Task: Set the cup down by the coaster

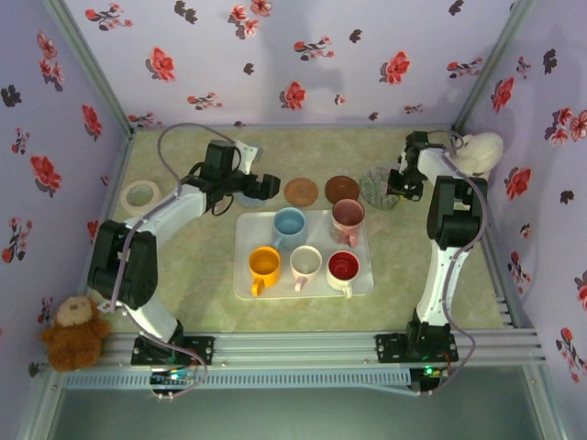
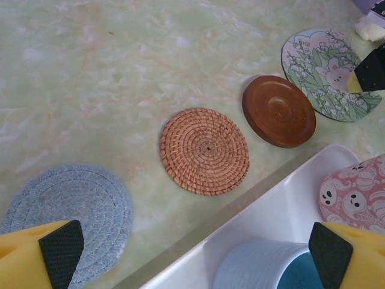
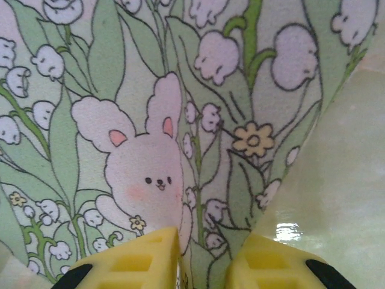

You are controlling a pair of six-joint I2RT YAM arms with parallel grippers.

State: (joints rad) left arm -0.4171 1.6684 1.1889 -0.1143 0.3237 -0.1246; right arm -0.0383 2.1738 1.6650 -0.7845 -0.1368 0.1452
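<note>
Left gripper [image 2: 194, 256]: fingers spread wide, grasping nothing, well above round blue woven coaster [image 2: 72, 205], lower left of wrist frame

Right gripper [image 3: 203, 262]: on round floral bunny-print coaster [image 3: 120, 90], upper right of green marbled surface [image 1: 202, 266] in top view; yellow fingers [image 3: 138, 265] narrowly parted at coaster edge, cannot tell if gripped

Five ceramic cups, all in white rectangular tray [image 1: 248, 229], frame centre: pale blue cup [image 1: 290, 223], pink patterned cup [image 1: 348, 215], orange cup [image 1: 264, 265], white cup [image 1: 306, 263], red cup [image 1: 343, 267]

Round rattan coaster [image 1: 300, 192] and round brown wooden coaster [image 1: 342, 188] just above tray
</note>
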